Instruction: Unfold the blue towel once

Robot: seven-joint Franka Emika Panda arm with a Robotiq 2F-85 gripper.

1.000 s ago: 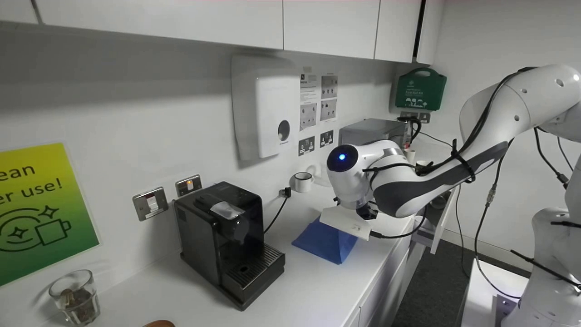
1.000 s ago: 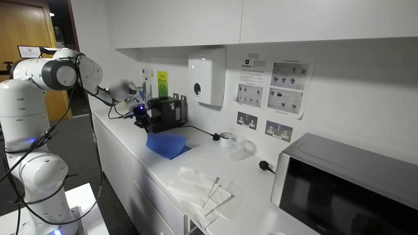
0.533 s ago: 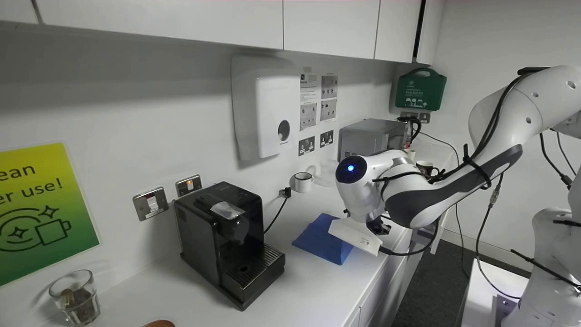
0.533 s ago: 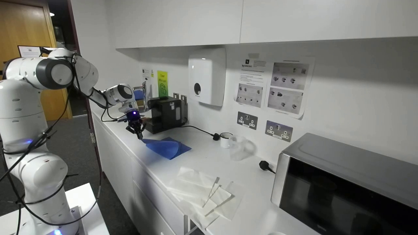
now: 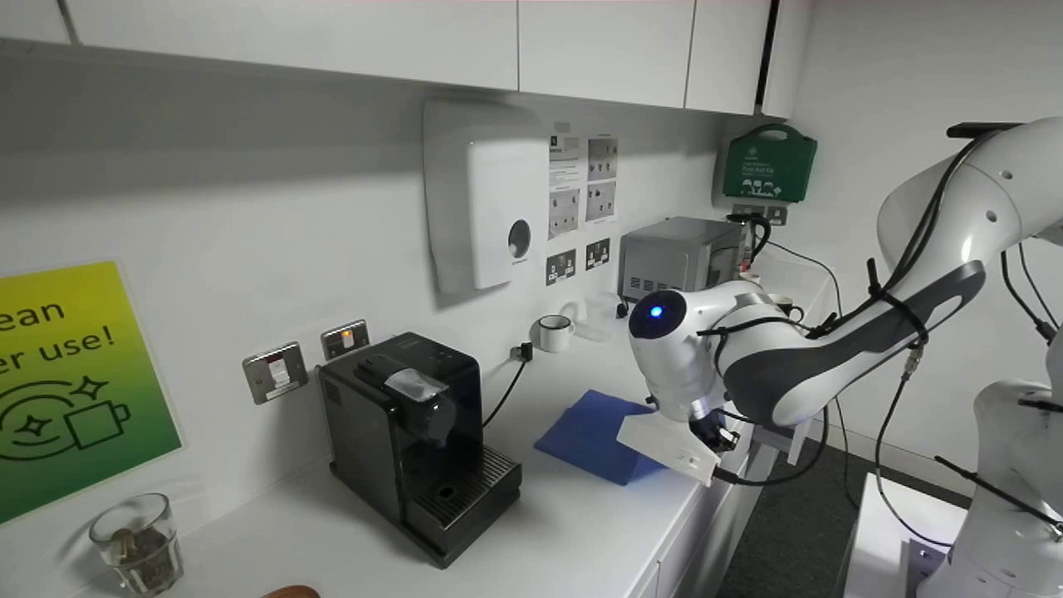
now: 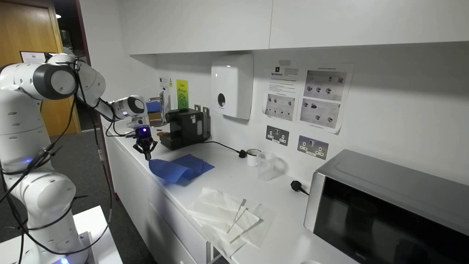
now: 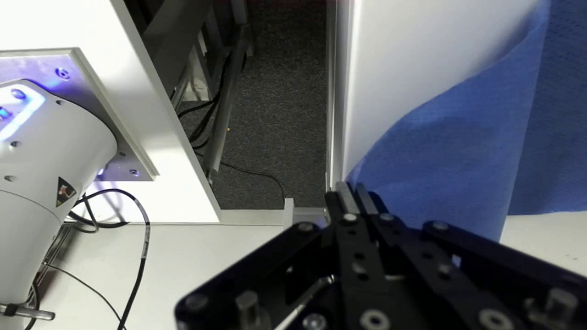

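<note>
The blue towel lies on the white counter, partly folded, in both exterior views [image 5: 585, 436] [image 6: 170, 170]. My gripper [image 6: 148, 157] is shut on the towel's edge at the counter's front and holds that edge slightly raised. In the wrist view, the fingertips [image 7: 352, 185] are close together at a corner of the towel [image 7: 449, 156], and the lifted layer curves away to the right over a darker layer lying flat. In an exterior view the fingertips are hidden behind the white plate [image 5: 671, 447] on the wrist.
A black coffee machine [image 5: 407, 440] stands beside the towel. White paper sheets [image 6: 234, 220], a white mug [image 6: 253, 157], a clear cup [image 6: 266, 167] and a microwave [image 6: 384, 205] are farther along the counter. The counter's front edge [image 7: 347, 114] is directly beside the fingertips.
My gripper has moved toward the counter's front edge and down, drawing the towel's held edge with it. The upper layer has been pulled back, so more of the layer underneath shows.
</note>
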